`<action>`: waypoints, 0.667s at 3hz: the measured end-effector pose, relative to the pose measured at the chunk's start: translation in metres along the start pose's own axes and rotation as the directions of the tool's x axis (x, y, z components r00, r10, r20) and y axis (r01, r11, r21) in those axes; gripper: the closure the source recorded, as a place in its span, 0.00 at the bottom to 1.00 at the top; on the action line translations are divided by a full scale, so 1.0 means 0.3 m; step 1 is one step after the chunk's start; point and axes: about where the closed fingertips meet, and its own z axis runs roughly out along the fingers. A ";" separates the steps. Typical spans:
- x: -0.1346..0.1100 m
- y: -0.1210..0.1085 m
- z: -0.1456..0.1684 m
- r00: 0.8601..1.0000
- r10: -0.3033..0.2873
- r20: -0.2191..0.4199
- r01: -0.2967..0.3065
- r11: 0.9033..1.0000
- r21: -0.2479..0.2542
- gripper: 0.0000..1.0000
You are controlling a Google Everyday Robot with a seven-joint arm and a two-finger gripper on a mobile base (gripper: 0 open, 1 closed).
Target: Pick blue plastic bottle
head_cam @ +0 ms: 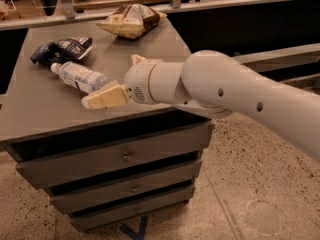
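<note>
The blue plastic bottle [79,76] lies on its side on the grey cabinet top [40,114], white cap pointing to the far left. My gripper [97,98] reaches in from the right on a big white arm. Its cream-coloured tip sits just in front of and to the right of the bottle's base, close to it or touching it.
A dark blue snack bag [60,49] lies just behind the bottle's cap. A tan-and-white chip bag [131,19] lies at the back of the top. The cabinet has three drawers [120,156] and stands on a speckled floor. A railing runs behind.
</note>
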 end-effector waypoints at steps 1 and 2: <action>0.015 -0.004 0.080 1.000 -0.001 0.028 0.001 1.000 0.001 0.00; 0.036 -0.003 0.149 0.999 0.007 0.044 -0.007 1.000 0.000 0.00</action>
